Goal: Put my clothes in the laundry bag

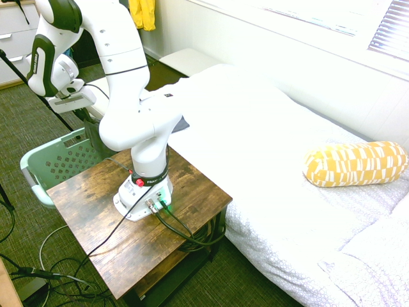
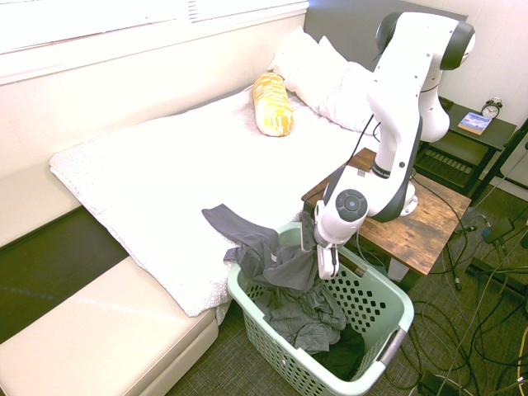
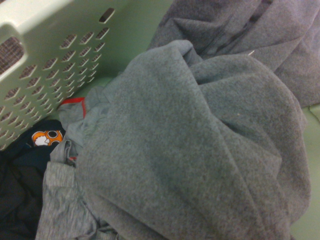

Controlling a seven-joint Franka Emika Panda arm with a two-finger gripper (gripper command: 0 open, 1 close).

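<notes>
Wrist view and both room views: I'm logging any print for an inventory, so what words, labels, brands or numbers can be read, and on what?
No text reads clearly in any view.
Arm base collar: white lettering, too small and cut off to read.
Dark garment in the laundry basket: orange-and-white patch, a picture, no letters.
Book on the side table: cover print too small.
Alarm clock: dial numbers too small.
</notes>
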